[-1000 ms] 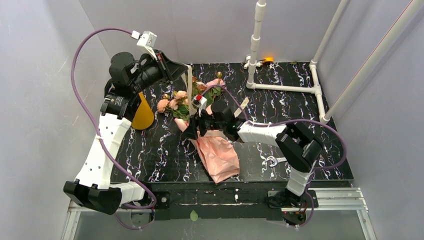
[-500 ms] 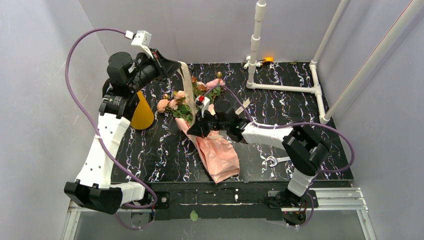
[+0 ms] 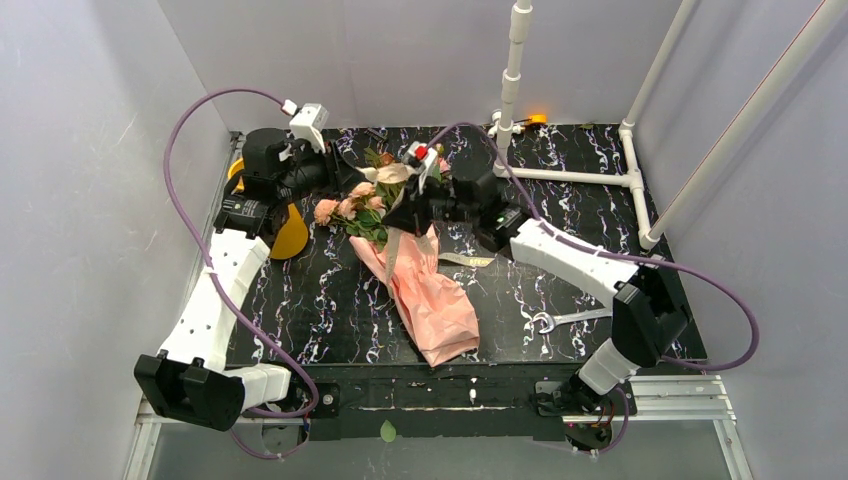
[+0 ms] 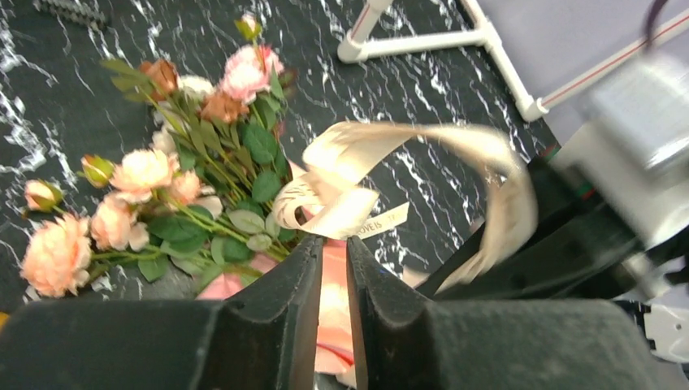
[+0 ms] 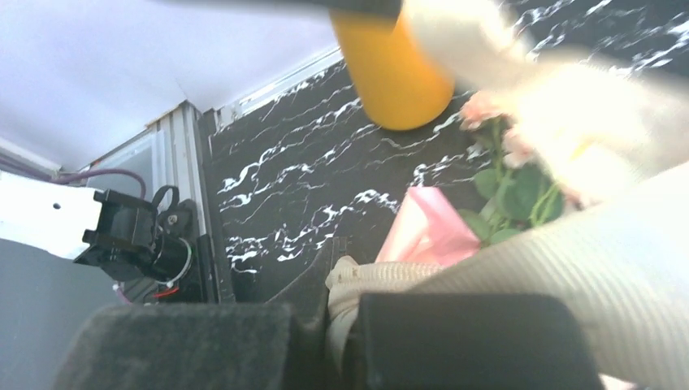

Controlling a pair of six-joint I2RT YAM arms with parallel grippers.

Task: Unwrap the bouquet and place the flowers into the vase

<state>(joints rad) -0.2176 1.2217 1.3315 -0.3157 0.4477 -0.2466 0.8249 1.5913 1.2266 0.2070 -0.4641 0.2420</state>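
The bouquet lies across the middle of the table, its flowers (image 3: 350, 207) pointing to the back and its pink paper (image 3: 432, 300) toward the front. A loosened beige ribbon (image 3: 390, 174) loops above the stems and trails down over the paper. My right gripper (image 3: 396, 214) hovers over the stems, shut on the ribbon (image 5: 382, 272). My left gripper (image 3: 352, 171) sits just left of the flowers; in the left wrist view its fingers (image 4: 284, 301) stand a narrow gap apart with nothing between them. The mustard vase (image 3: 287, 235) stands at the left, partly hidden by my left arm.
A white pipe frame (image 3: 568, 175) with an upright post (image 3: 511, 90) occupies the back right. A metal wrench (image 3: 556, 320) lies near the front right. A loose ribbon end (image 3: 466, 260) rests on the table beside the paper. Grey walls close in on both sides.
My left gripper came down from its raised position and let go of the ribbon. My right gripper shut on the ribbon and moved up and back over the flowers.
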